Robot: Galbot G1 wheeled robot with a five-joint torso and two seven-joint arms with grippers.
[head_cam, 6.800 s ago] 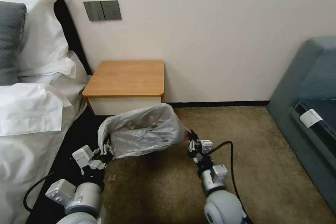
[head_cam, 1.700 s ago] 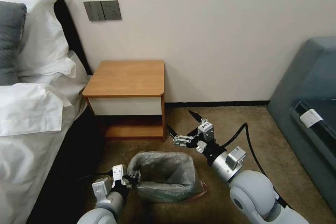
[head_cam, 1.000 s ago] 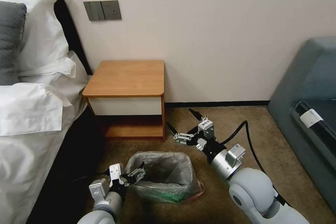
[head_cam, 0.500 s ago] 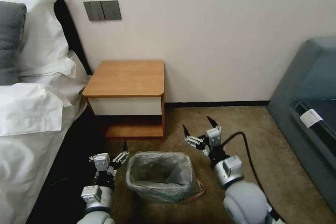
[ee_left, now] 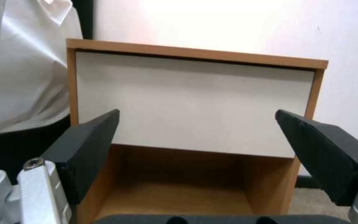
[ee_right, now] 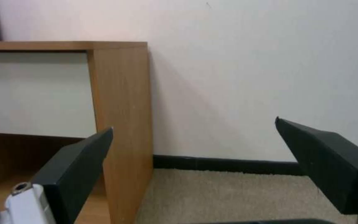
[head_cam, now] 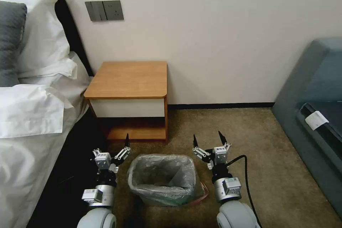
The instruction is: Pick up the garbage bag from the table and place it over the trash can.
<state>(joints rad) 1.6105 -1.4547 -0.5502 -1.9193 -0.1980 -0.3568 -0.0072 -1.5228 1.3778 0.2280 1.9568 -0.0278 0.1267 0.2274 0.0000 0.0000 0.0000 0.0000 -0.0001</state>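
Head camera looks forward and down from above onto the carpet (head_cam: 249, 139), taking in the desk (head_cam: 131, 78) against the wall (head_cam: 213, 25) and the bed (head_cam: 32, 114) at the robot's left. Left wrist camera sits low, facing the desk (ee_left: 195, 102) front straight on and close, between its own fingers (ee_left: 88, 149). Right wrist camera, equally low, faces the wall (ee_right: 249, 77), catching the desk (ee_right: 121, 102) side. All three share that desk.

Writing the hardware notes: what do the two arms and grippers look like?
Both arms have rounded pale grey links and silver metal wrist cylinders carrying small white boxes. The left gripper and right gripper each have silver linkages ending in two pointed black fingers. A black cable loops beside the right arm.
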